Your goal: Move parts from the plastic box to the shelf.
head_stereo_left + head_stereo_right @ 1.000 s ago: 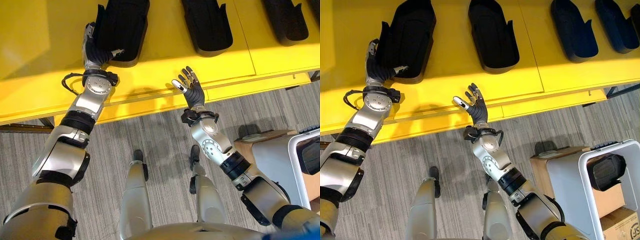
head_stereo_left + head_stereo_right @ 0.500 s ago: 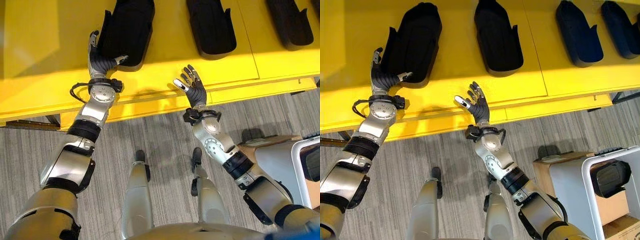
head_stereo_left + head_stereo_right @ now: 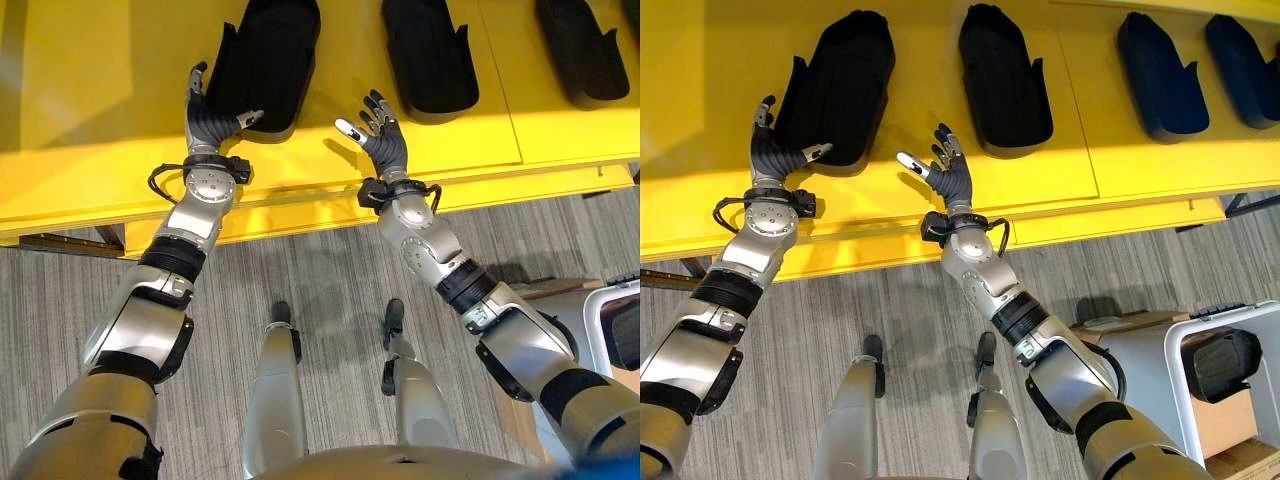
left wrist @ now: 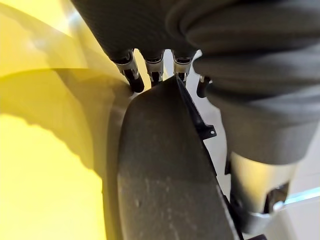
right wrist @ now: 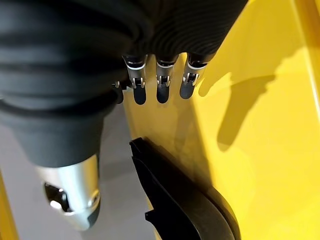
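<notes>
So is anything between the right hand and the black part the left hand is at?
Nothing visible: bare yellow shelf lies between the open right hand and the black part, with the left hand at its near end.

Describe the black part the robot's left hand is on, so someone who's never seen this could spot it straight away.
Look along the yellow shelf with its row of black moulded parts. The leftmost part is the one. Unlike its neighbours, it has the left hand at its near end, thumb against the rim, while the open right hand hangs beside it.
</notes>
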